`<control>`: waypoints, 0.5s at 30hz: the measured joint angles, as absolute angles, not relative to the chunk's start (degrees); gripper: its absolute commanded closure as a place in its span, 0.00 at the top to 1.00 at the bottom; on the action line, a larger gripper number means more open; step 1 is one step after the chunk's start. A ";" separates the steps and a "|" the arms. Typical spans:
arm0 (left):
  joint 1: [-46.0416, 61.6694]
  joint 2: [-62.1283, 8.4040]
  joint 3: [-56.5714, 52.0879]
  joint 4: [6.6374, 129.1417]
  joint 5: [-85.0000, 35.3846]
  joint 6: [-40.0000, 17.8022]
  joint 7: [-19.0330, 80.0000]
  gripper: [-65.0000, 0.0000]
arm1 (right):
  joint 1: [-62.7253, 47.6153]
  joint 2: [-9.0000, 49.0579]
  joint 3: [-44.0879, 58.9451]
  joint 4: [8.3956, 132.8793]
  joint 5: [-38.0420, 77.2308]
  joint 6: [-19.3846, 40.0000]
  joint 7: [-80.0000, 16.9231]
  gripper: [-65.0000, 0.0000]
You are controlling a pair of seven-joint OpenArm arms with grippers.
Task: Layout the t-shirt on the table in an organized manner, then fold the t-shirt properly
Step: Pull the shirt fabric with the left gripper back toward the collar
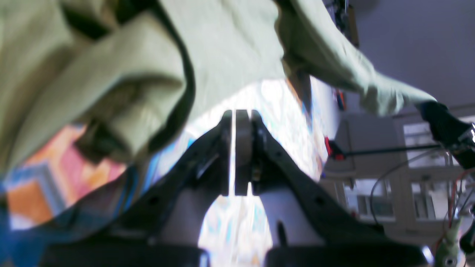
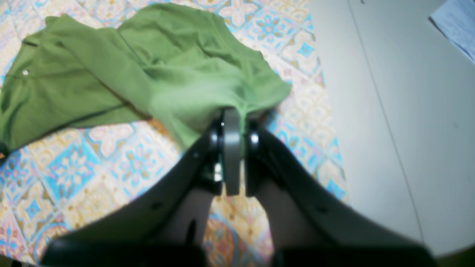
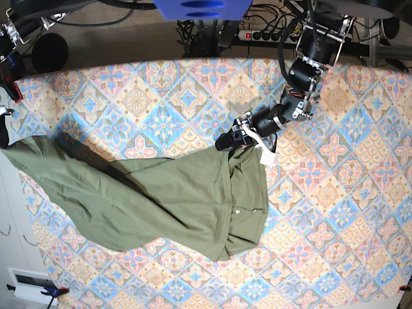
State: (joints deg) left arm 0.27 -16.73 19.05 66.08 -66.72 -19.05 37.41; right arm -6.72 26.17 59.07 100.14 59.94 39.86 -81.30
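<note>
T-shirt (image 3: 161, 193) stretched between 2 closed pincers, right pincer (image 2: 233, 111) gripping.

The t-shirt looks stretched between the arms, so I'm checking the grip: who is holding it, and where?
Both. The right gripper pinches an edge of the t-shirt; the left gripper pinches its other end. Which parts cannot be told.

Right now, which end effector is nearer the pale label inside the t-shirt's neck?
Left. The left end effector sits at the t-shirt edge near the label; the right end effector pinches its far end.
</note>
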 measured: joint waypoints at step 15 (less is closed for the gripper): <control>-6.35 -19.33 19.46 80.77 -64.60 -0.60 45.80 0.12 | -13.69 26.55 54.13 108.18 60.12 39.86 -81.56 0.01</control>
State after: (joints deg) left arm -6.35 -19.33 19.46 80.77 -64.60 -0.60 45.80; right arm -13.69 26.55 54.13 108.18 60.12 39.86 -81.56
